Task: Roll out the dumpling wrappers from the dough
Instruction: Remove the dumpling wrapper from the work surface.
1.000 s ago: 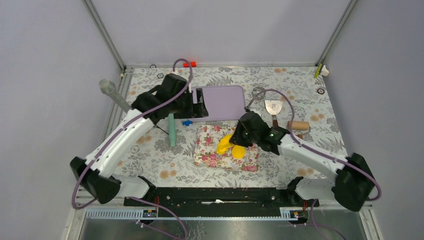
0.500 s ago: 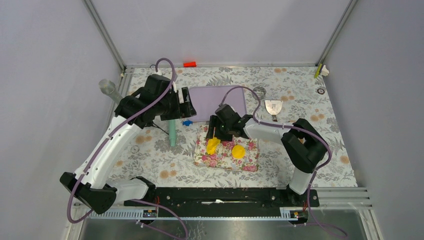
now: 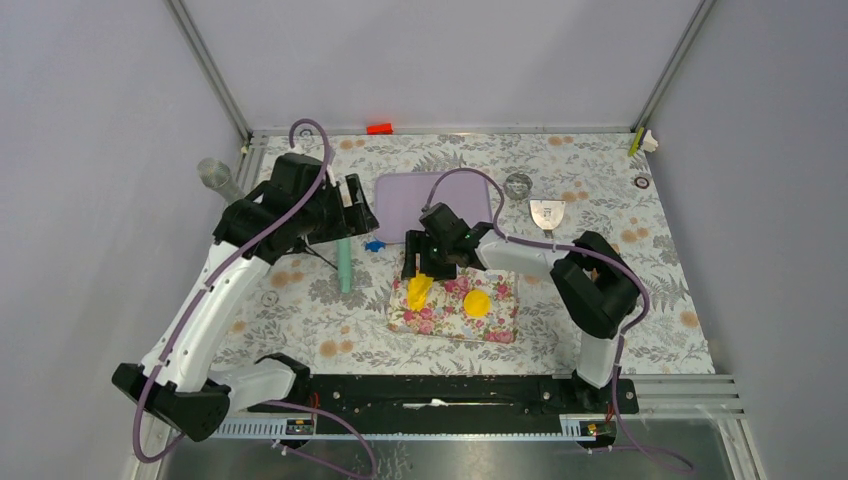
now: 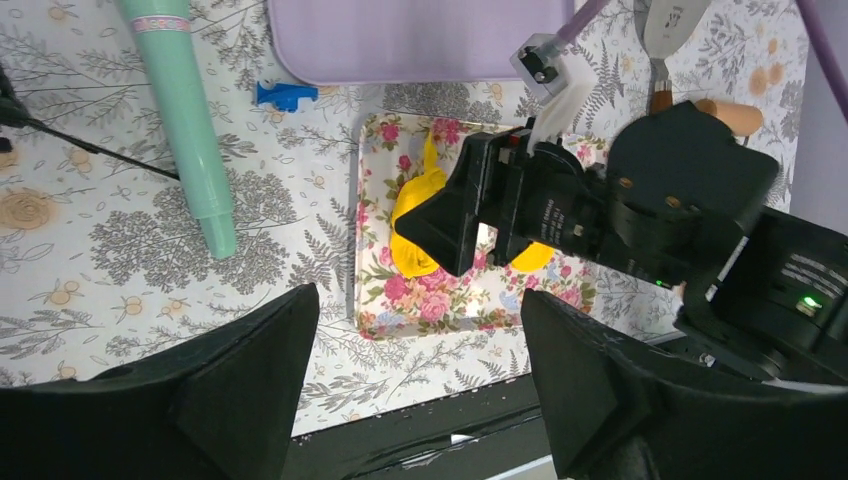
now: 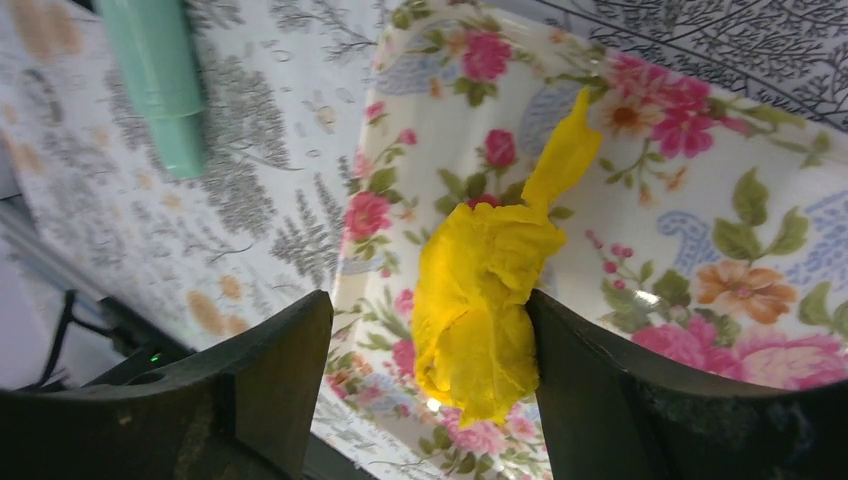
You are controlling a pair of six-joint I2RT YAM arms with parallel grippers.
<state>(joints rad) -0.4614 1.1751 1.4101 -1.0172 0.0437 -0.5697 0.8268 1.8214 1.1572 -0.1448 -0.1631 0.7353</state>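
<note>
Grey leaf-and-flower cloth covers the surface (image 3: 620,230). All places below are given from the floral tray (image 3: 500,322), which sits near the middle of the surface.

- Left arm (image 3: 215,300): reaches up the left-arm side of the tray, its wrist beyond the tray's far corner. Left fingers (image 4: 250,380) spread wide, nothing between them, well above the cloth and clear of the tray.
- Right arm (image 3: 590,285): folded back over the far edge of the tray, its wrist over the end nearest the left arm. Right fingers (image 5: 250,390) spread wide, one either side of the dough. A clear gap shows at one finger. At the other I cannot tell touching from just beside. No grip on it.
- Lilac board (image 3: 400,192): flat on the cloth, just beyond the tray's far edge.
- Mint rolling pin (image 3: 344,262): lying on the left-arm side of the tray, apart from it.
- Metal scraper (image 3: 547,212): beyond the tray's far corner on the right-arm side.
- Dough (image 3: 418,290): crumpled yellow lump with a thin tail, resting on the tray at its left-arm end.
- Wrapper (image 3: 477,302): one small yellow disc, flat on the tray near its middle, apart from the dough.
- Blue bit (image 3: 374,245): between the rolling pin and the tray's far corner.
</note>
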